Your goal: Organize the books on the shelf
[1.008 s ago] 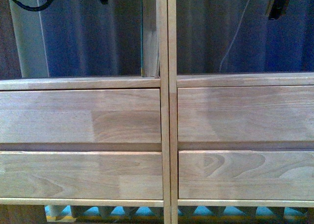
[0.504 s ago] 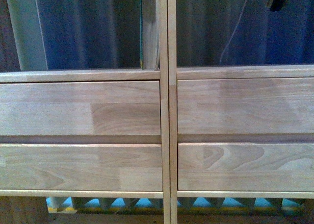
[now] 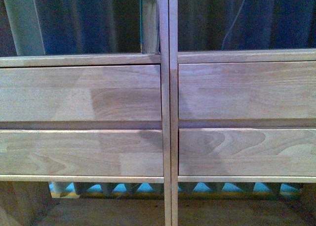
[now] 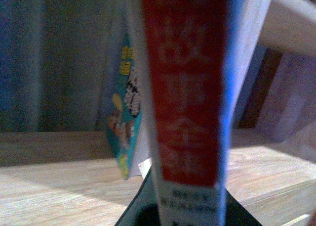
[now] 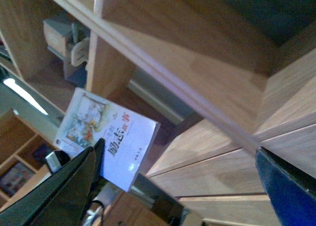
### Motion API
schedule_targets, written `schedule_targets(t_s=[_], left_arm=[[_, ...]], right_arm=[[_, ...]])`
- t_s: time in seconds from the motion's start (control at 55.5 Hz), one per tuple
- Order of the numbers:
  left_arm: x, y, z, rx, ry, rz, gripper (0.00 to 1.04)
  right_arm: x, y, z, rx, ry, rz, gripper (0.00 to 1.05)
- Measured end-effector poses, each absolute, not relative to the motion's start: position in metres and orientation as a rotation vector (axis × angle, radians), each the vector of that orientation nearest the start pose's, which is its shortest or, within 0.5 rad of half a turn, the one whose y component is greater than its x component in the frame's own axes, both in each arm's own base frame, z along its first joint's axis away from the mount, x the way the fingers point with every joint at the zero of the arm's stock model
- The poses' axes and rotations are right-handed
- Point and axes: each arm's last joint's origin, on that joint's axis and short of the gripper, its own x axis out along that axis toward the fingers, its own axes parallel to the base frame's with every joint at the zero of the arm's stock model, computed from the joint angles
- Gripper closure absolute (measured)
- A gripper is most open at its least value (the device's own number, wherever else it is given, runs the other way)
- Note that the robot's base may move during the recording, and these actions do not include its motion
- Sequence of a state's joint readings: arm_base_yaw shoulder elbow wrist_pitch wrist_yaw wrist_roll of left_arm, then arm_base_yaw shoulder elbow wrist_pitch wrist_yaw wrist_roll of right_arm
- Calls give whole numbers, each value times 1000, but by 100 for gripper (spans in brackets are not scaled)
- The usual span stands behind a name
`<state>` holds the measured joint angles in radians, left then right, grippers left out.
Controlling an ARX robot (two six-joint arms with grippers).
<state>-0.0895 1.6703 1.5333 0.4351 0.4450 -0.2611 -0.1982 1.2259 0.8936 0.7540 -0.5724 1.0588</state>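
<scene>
Red-spined book (image 4: pixel 185 87) — seemingly in left pincer (image 4: pixel 190 217)

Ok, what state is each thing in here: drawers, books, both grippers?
Drawers: all four shut.
Red-spined book: gripped between the left fingers.
Teal book: standing on the shelf board.
Left gripper: shut on that book.
Right gripper: open, empty.

The shelf (image 3: pixel 165 112) has two columns side by side, split by an upright post. In each column an open compartment sits above two stacked drawer fronts (image 3: pixel 81 92), with a gap beneath them. A curtain (image 3: pixel 247 18) hangs behind the compartments. A book (image 4: pixel 187 87) stands upright in the left tool (image 4: pixel 186 220) over a shelf board. A second book (image 4: pixel 126 122) leans on that board just behind it.
</scene>
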Motion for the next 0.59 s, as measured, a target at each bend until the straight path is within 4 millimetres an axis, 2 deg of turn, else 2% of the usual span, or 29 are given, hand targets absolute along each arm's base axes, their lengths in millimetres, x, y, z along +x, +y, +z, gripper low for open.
schedule_targets(t_s=[0.108,0.252,0.432,0.594], left_arm=[[401,-46,410,-49,-216,-497,98],[426,-45,397,122,-210,-423,98],[461,-46,386,211,-211,-375,98],[483,-54,382,252,-228,-349,98]], right_arm=[[252,-45,378,758,-200,510,7],[234,-43,396,611,-261,528,7],[217,-31,409,431,-312,549,7],[214,-22,410,306,-348,538,7]])
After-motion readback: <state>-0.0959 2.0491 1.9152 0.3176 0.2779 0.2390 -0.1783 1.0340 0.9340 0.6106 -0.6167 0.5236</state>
